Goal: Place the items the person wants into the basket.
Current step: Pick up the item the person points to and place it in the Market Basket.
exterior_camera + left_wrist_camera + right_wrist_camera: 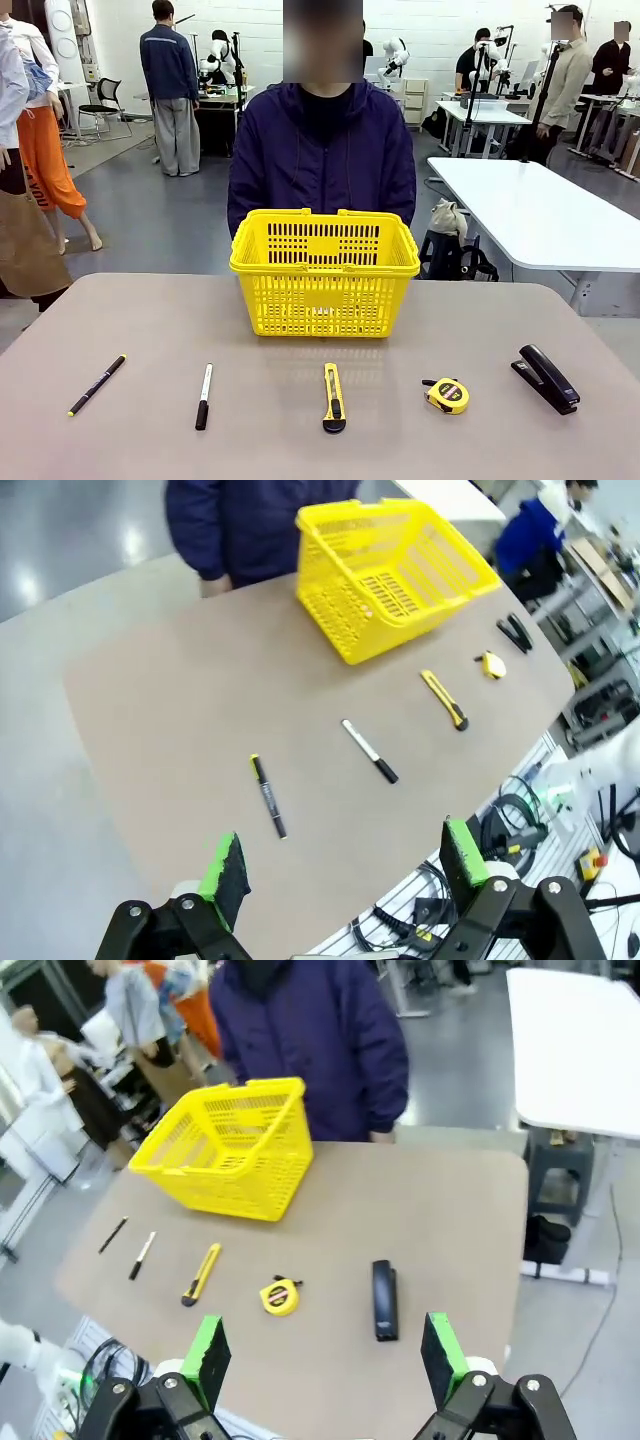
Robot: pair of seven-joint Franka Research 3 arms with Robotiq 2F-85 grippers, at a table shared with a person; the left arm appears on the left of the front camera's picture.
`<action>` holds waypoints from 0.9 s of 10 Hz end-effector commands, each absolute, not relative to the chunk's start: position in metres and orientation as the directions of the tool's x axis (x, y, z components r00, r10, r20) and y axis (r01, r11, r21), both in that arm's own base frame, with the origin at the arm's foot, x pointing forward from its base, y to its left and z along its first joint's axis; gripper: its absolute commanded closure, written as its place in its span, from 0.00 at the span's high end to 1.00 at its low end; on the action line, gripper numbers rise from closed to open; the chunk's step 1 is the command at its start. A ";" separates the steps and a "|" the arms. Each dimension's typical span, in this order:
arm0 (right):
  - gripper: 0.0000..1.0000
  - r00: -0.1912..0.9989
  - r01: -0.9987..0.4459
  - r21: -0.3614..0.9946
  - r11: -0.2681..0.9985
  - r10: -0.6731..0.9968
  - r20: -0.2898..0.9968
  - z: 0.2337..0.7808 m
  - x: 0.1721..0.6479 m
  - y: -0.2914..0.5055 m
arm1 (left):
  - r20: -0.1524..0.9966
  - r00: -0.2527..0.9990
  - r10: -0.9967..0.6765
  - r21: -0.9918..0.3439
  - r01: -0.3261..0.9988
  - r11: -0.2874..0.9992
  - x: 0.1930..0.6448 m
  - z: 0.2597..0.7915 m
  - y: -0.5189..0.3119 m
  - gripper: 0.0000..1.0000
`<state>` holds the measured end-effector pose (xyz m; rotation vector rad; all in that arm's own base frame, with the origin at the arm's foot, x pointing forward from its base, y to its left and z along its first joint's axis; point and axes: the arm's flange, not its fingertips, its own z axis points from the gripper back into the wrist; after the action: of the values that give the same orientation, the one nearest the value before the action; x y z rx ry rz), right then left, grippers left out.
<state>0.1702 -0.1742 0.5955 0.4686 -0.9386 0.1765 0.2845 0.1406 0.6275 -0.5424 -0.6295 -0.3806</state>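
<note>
Jaws wide, left gripper [345,860], right gripper [324,1348]; utility knife [333,397] points at basket [324,290]

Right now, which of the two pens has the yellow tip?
The thin black pen, at the row's left end. The marker beside it is white with a black cap.

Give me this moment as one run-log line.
left tool: open, empty | right tool: open, empty | yellow plastic lattice basket: upright | yellow-and-black utility knife, yellow-and-black tape measure, black stapler: on brown table
</note>
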 end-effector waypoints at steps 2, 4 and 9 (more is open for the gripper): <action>1.00 0.543 -0.335 0.298 0.894 -0.076 0.836 0.596 0.120 -0.186 | 0.666 0.739 -0.100 -0.361 0.437 0.824 0.269 0.626 0.153 1.00; 1.00 0.521 -0.323 0.307 0.895 -0.103 0.848 0.600 0.117 -0.189 | 0.655 0.751 -0.083 -0.347 0.396 0.850 0.268 0.624 0.157 1.00; 1.00 0.550 -0.290 0.303 0.908 -0.101 0.829 0.604 0.134 -0.198 | 0.654 0.749 -0.108 -0.353 0.428 0.832 0.267 0.630 0.163 1.00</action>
<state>0.1327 -0.1985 0.6055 0.4428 -0.9972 0.1150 0.2668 0.1637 0.6290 -0.5064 -0.6636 -0.2970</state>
